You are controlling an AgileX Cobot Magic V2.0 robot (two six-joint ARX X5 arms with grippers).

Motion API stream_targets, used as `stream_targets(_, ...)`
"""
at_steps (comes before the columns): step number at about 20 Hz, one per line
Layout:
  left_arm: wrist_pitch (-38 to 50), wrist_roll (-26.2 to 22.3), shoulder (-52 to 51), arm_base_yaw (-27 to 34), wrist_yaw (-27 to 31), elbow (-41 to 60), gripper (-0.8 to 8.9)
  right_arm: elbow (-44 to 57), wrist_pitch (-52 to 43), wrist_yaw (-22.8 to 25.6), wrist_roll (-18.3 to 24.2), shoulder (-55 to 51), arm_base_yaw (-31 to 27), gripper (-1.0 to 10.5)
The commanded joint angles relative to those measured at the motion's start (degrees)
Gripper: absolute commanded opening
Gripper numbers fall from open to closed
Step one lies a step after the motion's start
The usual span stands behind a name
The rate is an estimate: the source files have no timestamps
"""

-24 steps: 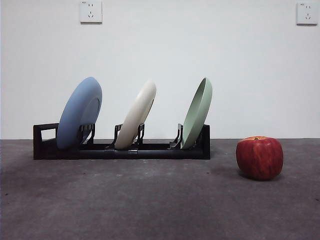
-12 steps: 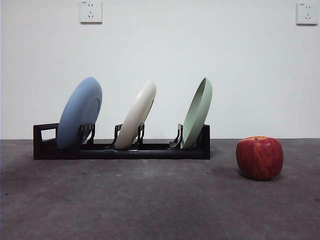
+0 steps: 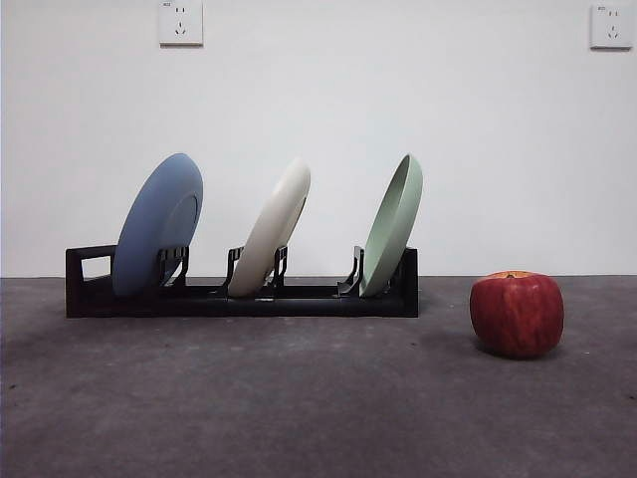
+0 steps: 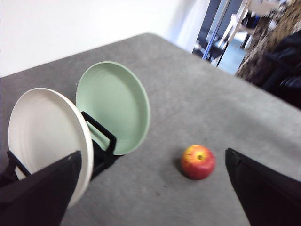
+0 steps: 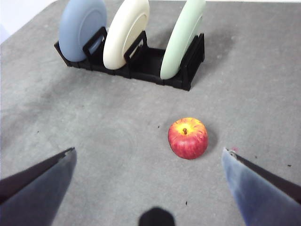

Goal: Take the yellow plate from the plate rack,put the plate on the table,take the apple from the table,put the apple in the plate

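Yellow plate (image 3: 272, 230) leans in middle slot of plate rack (image 3: 242, 296); apple (image 3: 517, 314) on bench (image 3: 299, 398) at rack's 3 o'clock. Our left hand (image 4: 150, 188), right hand (image 5: 150, 183) wide open, empty. We should pinch upper rim, lift clear along slot.
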State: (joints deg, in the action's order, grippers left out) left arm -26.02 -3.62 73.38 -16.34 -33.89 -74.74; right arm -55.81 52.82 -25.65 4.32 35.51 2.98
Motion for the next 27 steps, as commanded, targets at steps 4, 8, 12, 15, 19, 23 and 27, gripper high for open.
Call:
stream_targets(4, 0.4, -5.0, 18.7, -3.9, 8.0, -12.8, 6.02, -0.3, 0.2, -0.5, -0.3, 1.5, 0.0, 6.0)
stream_targets(8, 1.0, -5.7, 28.4, -5.2, 11.7, -19.4, 6.02, -0.3, 0.1, -0.5, -0.2, 2.3, 0.0, 6.0)
stream_targets(12, 4.6, -5.7, 33.8, -6.5, 17.1, -20.0, 6.02, -0.3, 0.2, -0.5, -0.2, 3.1, 0.0, 6.0)
stream_targets(15, 5.2, -5.6, 36.5, -6.7, 17.6, -20.0, 5.94, -0.3, 0.1, -0.5, -0.2, 4.1, 0.0, 6.0)
stream_targets(19, 4.7, -5.4, 39.0, -6.8, 17.7, -20.0, 5.77, -0.3, 0.1, -0.5, -0.2, 5.1, 0.0, 6.0)
stream_targets(23, 4.6, -5.4, 39.5, -6.8, 17.4, -20.0, 2.89, -0.3, 0.2, -0.5, -0.2, 5.5, 0.0, 6.0)
stream_targets(27, 4.0, -5.1, 39.5, -6.7, 17.0, -20.0, 1.17, -0.3, 0.2, -0.5, -0.2, 5.6, 0.0, 6.0)
